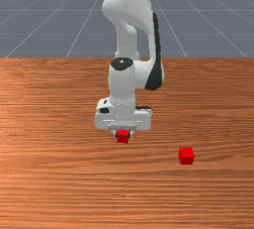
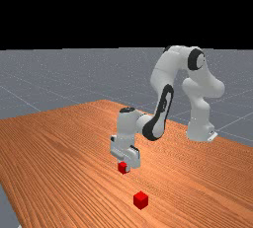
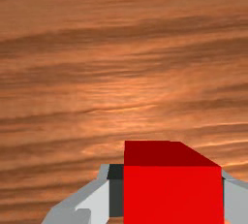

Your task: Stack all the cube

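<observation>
Front view: loose cube to be reached sideways and outward from the jaws

One red cube [image 1: 122, 136] is pinched between the jaws, with one finger pressed to each of two opposite sides, as is seen in the wrist view. The loose cube [image 1: 186, 155] is seated on the wooden counter [image 1: 49, 188], well apart from the held one. From the jaws, it is found toward the front view's right and somewhat nearer that camera, so farther out from the arm's base. In the far view it is placed nearer the camera and slightly to the far view's right of the jaws. By this diagonal offset the coming move should be governed: mostly a sideways carry, with a smaller reach outward added.

No long axis is offered by either cube. The loose one is set flat, its near face turned almost squarely to the front camera; in the far view it is seen corner-on. Little turning of the hand is judged to be needed, though a small mismatch cannot be ruled out.

How high the held cube is carried cannot be firmly told. Enough lift should be ensured before the crossing, or the loose cube could be knocked. The stack is judged unbuilt, with carrying, centring and release left to be done.
</observation>
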